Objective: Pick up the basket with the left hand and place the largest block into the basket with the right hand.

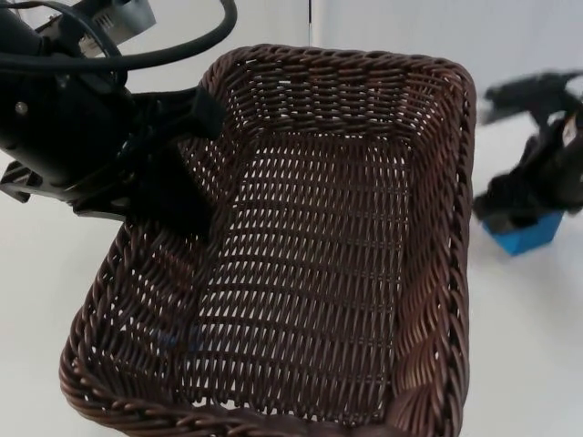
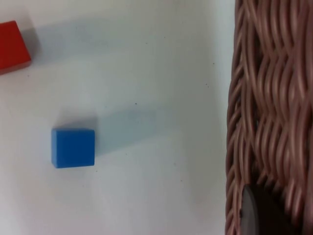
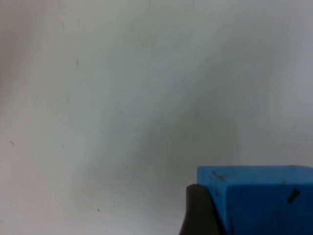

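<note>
The dark brown wicker basket [image 1: 437, 182] hangs high above the table, close under the top camera. My left gripper [image 1: 196, 150] is shut on its left rim, with one finger inside the wall and one outside. In the left wrist view the woven wall [image 2: 269, 107] runs past a black fingertip [image 2: 259, 213]. At the right of the table my right gripper [image 1: 519, 211] is shut on a large blue block [image 1: 530, 235], just right of the basket. In the right wrist view this block [image 3: 259, 198] sits against a black fingertip [image 3: 200, 213], above the white table.
Below the lifted basket, the left wrist view shows a small blue block [image 2: 73, 147] and a red block [image 2: 13, 46] lying apart on the white table [image 2: 156, 73]. The grey partition wall [image 1: 401, 23] stands behind.
</note>
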`<state>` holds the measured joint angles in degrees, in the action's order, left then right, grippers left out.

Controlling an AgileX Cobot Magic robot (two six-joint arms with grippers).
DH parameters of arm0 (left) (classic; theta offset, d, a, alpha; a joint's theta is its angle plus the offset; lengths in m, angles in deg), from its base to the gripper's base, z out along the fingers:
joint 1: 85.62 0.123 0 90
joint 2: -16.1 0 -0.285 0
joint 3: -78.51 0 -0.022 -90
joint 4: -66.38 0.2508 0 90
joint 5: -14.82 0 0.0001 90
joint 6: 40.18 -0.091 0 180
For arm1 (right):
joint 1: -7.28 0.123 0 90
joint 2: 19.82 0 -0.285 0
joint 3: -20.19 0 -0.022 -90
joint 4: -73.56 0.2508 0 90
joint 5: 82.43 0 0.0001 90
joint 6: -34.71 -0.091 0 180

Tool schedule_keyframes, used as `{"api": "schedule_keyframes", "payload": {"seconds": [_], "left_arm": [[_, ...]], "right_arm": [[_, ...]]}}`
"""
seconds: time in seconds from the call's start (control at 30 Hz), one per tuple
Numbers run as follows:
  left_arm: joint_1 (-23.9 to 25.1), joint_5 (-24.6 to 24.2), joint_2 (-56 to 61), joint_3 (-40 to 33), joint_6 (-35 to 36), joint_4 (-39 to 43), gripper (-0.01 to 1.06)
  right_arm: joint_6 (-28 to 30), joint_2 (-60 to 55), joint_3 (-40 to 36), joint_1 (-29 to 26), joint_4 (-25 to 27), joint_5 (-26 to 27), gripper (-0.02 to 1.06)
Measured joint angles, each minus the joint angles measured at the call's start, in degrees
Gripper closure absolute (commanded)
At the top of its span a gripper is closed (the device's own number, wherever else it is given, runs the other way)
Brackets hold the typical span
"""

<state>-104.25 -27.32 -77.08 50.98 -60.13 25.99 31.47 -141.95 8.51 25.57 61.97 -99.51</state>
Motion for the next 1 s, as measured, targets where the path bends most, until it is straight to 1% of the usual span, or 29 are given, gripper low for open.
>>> {"api": "schedule_keyframes", "payload": {"seconds": [0.1,0.13,0.23,0.27,0.4,0.47,0.6,1.0], "left_arm": [[0.0,0.1,0.0,0.0,0.0,0.0,1.05],[0.0,0.1,0.0,0.0,0.0,0.0,1.05],[0.0,0.3,0.0,0.0,0.0,0.0,1.05],[0.0,0.3,0.0,0.0,0.0,0.0,1.05],[0.0,0.6,0.0,0.0,0.0,0.0,1.05],[0.0,0.6,0.0,0.0,0.0,0.0,1.05],[0.0,0.8,0.0,0.0,0.0,0.0,1.05],[0.0,0.8,0.0,0.0,0.0,0.0,1.05]], "right_arm": [[-0.1,5.9,0.0,0.0,0.0,-2.9,1.05],[-0.1,5.9,0.0,0.0,0.0,-2.9,1.05],[-0.1,11.8,0.0,0.0,0.0,-6.6,1.05],[-0.1,11.8,0.0,0.0,0.0,-6.6,1.05],[-0.6,19.0,0.0,0.0,0.0,-11.4,1.05],[-0.6,20.4,0.0,0.0,0.0,-12.2,1.05],[-0.7,25.9,0.0,0.0,0.0,-15.7,1.05],[-0.8,27.9,0.0,0.0,0.0,-17.9,1.05]]}}
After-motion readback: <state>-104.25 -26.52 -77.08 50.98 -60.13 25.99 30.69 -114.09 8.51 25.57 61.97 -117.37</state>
